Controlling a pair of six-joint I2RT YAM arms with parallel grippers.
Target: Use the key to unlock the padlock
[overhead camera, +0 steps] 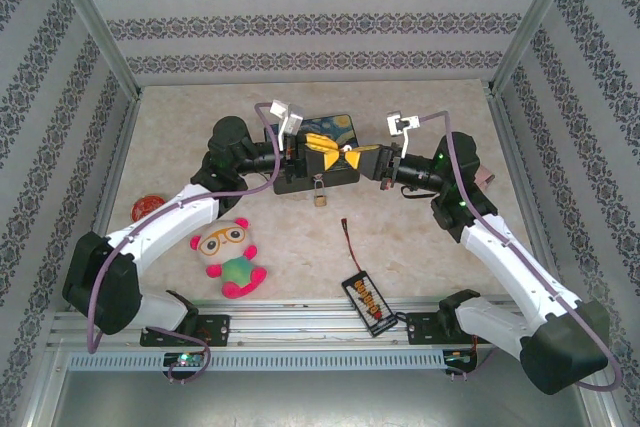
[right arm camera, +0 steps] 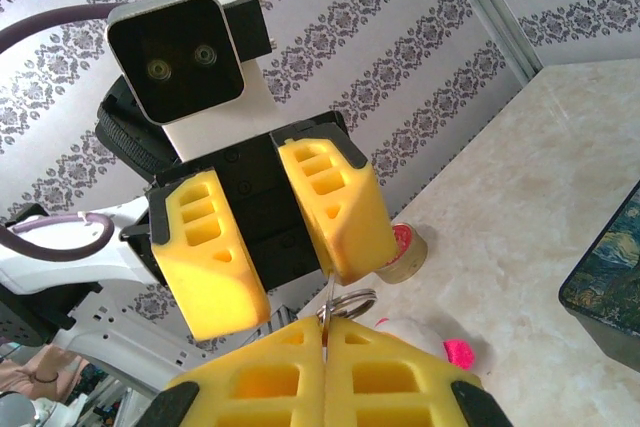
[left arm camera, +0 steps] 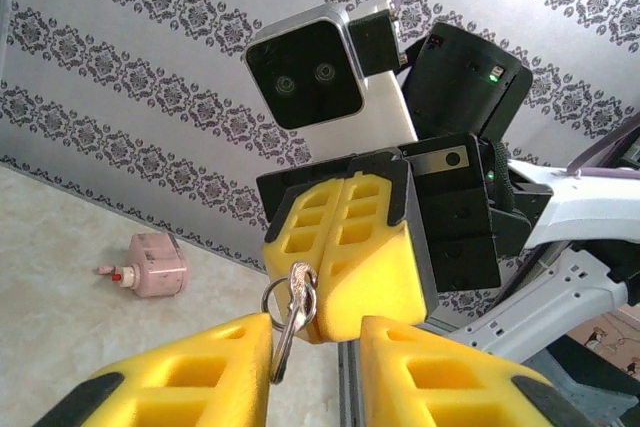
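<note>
Beige tabletop — tin box lid down, padlock at its front.

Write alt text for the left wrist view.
The right end effector, yellow fingers shut, holds the key on its ring, hanging between the open fingers of the left end effector. A small pink object lies on the table behind.

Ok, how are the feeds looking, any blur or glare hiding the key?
Left wrist: key sharp against the yellow fingers of the right gripper, no glare, wallpaper behind crisp too. Right wrist: ring in focus, evenly lit, no hot spots. Top external: even light, soft shadows, padlock small but legible, key too small to make out there.
</note>
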